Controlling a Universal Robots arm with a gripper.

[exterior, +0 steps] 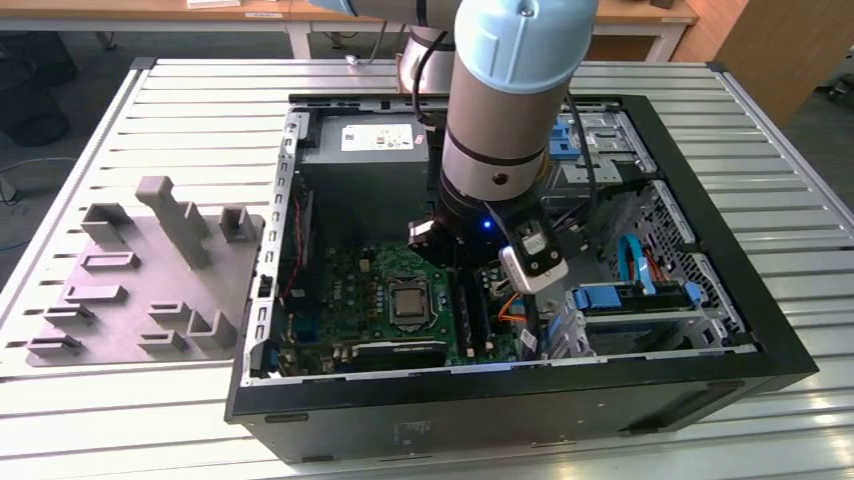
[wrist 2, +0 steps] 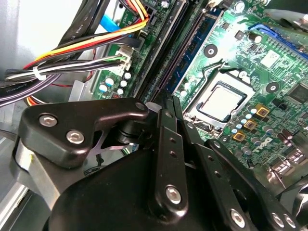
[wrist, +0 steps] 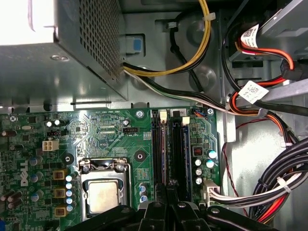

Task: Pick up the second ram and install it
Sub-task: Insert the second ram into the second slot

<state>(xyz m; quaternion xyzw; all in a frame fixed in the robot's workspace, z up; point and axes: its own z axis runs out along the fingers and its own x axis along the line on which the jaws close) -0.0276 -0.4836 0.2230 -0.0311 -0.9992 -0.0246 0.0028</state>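
Now down inside the open PC case (exterior: pixel 507 425), which lies flat on a slatted metal table (exterior: pixel 200 100): arm (exterior: pixel 514 90) near upright, w/ gripper (wrist 2: pixel 166 103) low over the mobo (exterior: pixel 354 290). Both fingers (wrist 2: pixel 161 144) drawn together, hardly any gap btwn them in both wrist views; can't tell whether anything is pinched btwn the pads. Tips right at one end of the second ram (wrist 2: pixel 196 45), as seen in the second wrist view. Standing on edge in one of the long black memory slots (wrist: pixel 160 149), that blue-green stick w/ small dark chips, lengthwise along the slot. Just beside the CPU socket (wrist 2: pixel 222 102), on the exterior view's right of it. Can't tell if fully seated. Beyond the slots, on the side away from the socket: bundle of black, yellow, orange and red cables (wrist 2: pixel 82 43). At far end of case: grey PSU box (exterior: pixel 367 170). Outside the case, on the exterior view's left and well apart from gripper: grey fixture block (exterior: pixel 134 290) w/ upright posts, flat on the table.
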